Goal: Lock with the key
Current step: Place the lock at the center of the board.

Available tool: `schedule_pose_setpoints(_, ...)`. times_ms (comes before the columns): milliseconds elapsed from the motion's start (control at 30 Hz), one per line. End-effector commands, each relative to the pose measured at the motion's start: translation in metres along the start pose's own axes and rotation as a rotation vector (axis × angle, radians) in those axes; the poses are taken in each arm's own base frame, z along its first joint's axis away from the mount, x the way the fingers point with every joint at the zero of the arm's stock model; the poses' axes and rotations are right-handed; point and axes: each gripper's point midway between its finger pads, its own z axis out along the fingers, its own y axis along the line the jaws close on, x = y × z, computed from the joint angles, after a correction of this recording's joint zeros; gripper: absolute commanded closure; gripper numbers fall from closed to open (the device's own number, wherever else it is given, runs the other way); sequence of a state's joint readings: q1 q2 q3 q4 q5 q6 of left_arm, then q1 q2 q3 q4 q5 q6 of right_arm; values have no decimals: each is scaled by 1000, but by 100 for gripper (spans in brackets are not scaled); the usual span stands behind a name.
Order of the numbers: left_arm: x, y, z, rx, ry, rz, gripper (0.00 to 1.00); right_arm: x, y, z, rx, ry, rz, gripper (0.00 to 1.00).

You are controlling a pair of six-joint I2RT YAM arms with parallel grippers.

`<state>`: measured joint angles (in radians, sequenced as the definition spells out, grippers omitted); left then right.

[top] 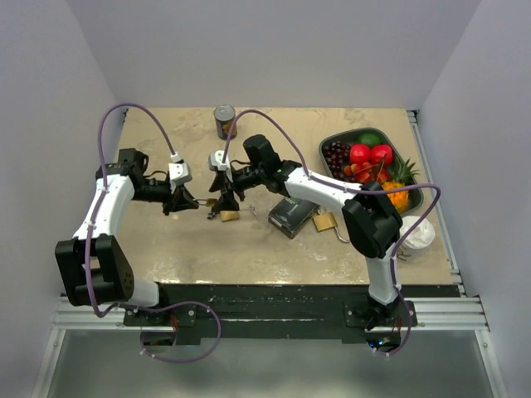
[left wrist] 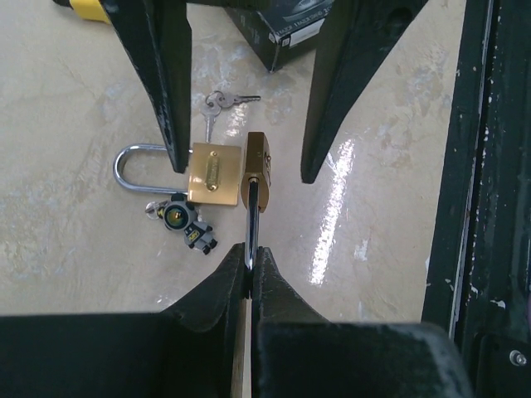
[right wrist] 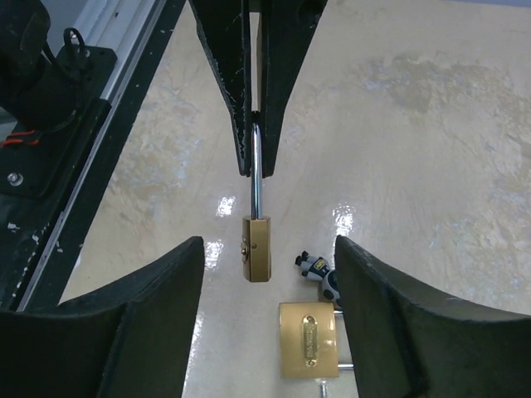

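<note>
Two padlocks show in the left wrist view. The small brass padlock [left wrist: 255, 170] hangs edge-on at the centre of that frame, and the left gripper [left wrist: 250, 264] at the bottom centre is clamped tight on its shackle [left wrist: 250, 220], so the body is carried clear of the table [top: 166, 249]. We cannot tell whether that shackle is latched.

The right gripper [right wrist: 267, 247] faces it from the opposite side. Its fingers [right wrist: 149, 307] are spread wide, one on each side of the brass body, and neither touches it.

Just left of the held lock, the second padlock [left wrist: 214, 172] lies flat on the table, its long shackle pointing toward the left edge. A small keychain figure [left wrist: 187, 225] lies just below it. The keys [left wrist: 220, 104] lie above it, near the upper centre of the frame, and neither gripper touches them.

In the top view we see a black box [top: 290, 215] right of centre with a third padlock [top: 324, 220] beside it, a can [top: 225, 121] at the upper centre, and a fruit bowl [top: 332, 139] at the upper right.
</note>
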<state>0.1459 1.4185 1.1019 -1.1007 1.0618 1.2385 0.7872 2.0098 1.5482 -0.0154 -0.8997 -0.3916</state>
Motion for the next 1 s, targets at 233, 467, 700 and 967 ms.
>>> schedule_pose_setpoints(233,-31,4,-4,-34,-67,98,100,-6,-6,4,6,15,-61,80)
schedule_pose_setpoints(467,-42,30,-9,-167,-112,-49,41,-21,-16,1,83,-45,-1,100)
schedule_pose_setpoints(700,-79,94,-60,-495,-405,-548,4,-54,-71,-33,396,-239,171,100)
schedule_pose_setpoints(967,-84,107,-57,-492,-634,-1036,4,-86,-104,-36,592,-410,337,100)
